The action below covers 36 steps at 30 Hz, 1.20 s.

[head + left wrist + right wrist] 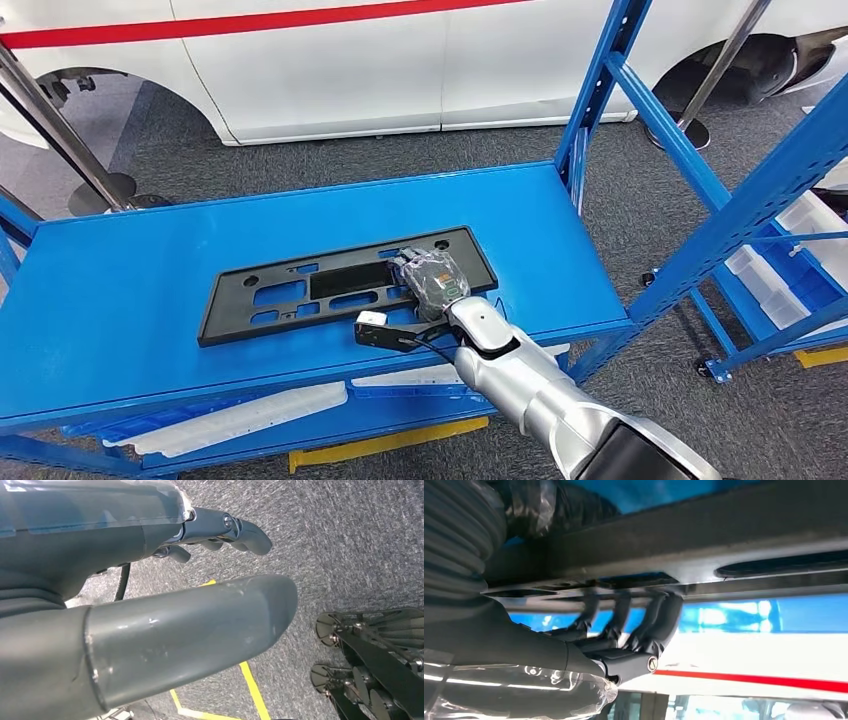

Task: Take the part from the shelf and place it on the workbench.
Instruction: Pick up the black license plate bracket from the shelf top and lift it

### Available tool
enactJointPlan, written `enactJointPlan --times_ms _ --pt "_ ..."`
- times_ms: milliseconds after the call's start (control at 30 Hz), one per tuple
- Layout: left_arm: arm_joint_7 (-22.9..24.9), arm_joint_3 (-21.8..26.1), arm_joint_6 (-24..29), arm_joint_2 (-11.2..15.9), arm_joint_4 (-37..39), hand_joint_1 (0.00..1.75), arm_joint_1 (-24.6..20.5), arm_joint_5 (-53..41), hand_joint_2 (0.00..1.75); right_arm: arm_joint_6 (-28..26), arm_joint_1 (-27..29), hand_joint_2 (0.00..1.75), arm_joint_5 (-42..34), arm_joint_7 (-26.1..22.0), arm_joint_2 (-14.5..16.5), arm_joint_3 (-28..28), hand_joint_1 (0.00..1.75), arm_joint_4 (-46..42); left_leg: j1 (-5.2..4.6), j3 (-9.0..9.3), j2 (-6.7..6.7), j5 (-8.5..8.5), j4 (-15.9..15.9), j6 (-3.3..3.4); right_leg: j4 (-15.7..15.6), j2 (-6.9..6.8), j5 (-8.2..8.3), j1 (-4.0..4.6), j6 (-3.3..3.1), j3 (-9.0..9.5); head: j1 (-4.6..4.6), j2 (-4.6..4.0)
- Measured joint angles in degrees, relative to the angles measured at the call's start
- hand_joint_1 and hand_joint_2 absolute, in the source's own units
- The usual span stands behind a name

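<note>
**Right hand on the part, lift not yet made**

We see the part [345, 283], a flat black plate frame with cut-outs, lying flat on the blue shelf [150, 290], toward its front edge. The right hand [432, 282] reaches in from the near side and sits over the part's right end. In the right wrist view its dark fingers [644, 625] hook over the edge of the black panel [684, 560], so we judge the hand to be holding the part, or at the least closing on it; how firmly the thumb backs the hold we cannot tell.

The left hand [165, 630] hangs over grey carpet [350, 540] beside a yellow floor line [252, 685]. It holds nothing, and its thumb and fingers stand apart.

We therefore place the task at its opening stage. The reach is made and contact is established. What is left, in our judgement, is nearly all of it: raising the part clear of the shelf, carrying it away, and setting it on the workbench.
</note>
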Motion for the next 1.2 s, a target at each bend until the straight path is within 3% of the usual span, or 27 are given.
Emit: enactJointPlan --times_ms 167,300,900,1200 --pt "0.0 0.1 0.0 0.0 0.0 0.00 0.0 0.0 0.00 -0.3 -0.1 1.75 0.3 0.0 -0.1 -0.3 1.75 0.0 0.00 0.00 0.00 0.00 0.0 0.00 0.0 0.00 0.00 0.00 0.00 0.01 0.00 0.00" --pt "-0.4 0.3 0.0 0.0 0.0 0.00 0.0 0.0 1.75 -0.5 -0.1 1.75 0.4 -0.2 -0.2 -0.4 1.75 0.0 0.00 0.01 -0.01 0.00 0.0 0.00 0.0 0.00 0.00 0.00 0.00 0.01 0.00 0.00" --pt "-0.3 2.6 -1.0 0.0 0.0 0.00 0.0 1.2 1.75 -0.6 0.4 1.75 1.1 -0.6 -0.6 -1.2 1.75 -0.4 0.00 0.04 0.01 0.01 0.0 0.02 0.0 0.01 0.03 0.00 0.04 0.04 0.00 0.00" --pt "-0.1 2.8 -1.0 0.1 0.0 0.00 0.1 0.1 1.75 -9.4 4.0 1.75 10.0 -1.0 -3.6 -1.3 1.75 -5.5 -0.03 -0.10 -0.02 0.02 0.0 0.03 0.0 0.00 0.05 0.00 0.07 -0.04 0.00 0.00"
